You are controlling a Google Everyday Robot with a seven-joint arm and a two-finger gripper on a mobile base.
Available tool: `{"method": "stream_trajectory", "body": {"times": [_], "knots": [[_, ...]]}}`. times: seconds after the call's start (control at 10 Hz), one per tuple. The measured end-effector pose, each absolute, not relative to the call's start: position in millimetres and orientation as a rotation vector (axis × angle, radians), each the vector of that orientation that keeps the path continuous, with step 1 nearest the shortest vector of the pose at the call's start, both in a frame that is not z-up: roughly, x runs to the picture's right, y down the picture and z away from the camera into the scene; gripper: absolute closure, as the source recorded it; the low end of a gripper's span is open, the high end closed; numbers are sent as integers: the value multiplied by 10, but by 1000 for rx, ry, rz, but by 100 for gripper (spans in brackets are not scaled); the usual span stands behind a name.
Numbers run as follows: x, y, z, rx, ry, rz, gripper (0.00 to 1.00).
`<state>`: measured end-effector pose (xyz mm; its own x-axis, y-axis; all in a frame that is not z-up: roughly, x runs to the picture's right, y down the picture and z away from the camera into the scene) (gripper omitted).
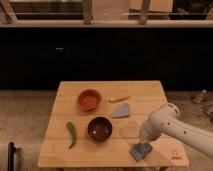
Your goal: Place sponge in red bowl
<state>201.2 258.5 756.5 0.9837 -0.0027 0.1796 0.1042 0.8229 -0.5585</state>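
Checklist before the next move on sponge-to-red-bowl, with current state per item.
1. Gripper down at the sponge: not yet, still above it.
2. Sponge securely grasped: cannot tell.
3. Red bowl upright and empty: ok.
4. Low straight path to the red bowl clear: not ok; the dark bowl and grey wedge flank it closely, so lifting first seems wise.
5. Sponge apart from the other items: ok.

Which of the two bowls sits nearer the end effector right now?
The dark maroon bowl, at front centre. The end effector is above the sponge, front right; the red bowl lies farther back and left.
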Motion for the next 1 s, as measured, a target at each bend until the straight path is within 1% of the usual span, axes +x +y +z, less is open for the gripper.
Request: {"method": "stream_trajectory", "body": {"times": [0.1, 0.2, 0.3, 0.4, 0.6, 0.7, 1.0], "knots": [[2011, 2602, 7554, -604, -183, -67, 74], [2006, 2633, 7531, -606, -196, -84, 66], [1980, 2657, 7508, -607, -212, -107, 54], [1981, 2671, 7484, -607, -221, -117, 46], [1996, 2718, 7423, -606, -239, -145, 25], [1992, 2725, 7401, -604, -246, -162, 20], [2016, 2790, 7349, -599, -260, -229, 20]]}}
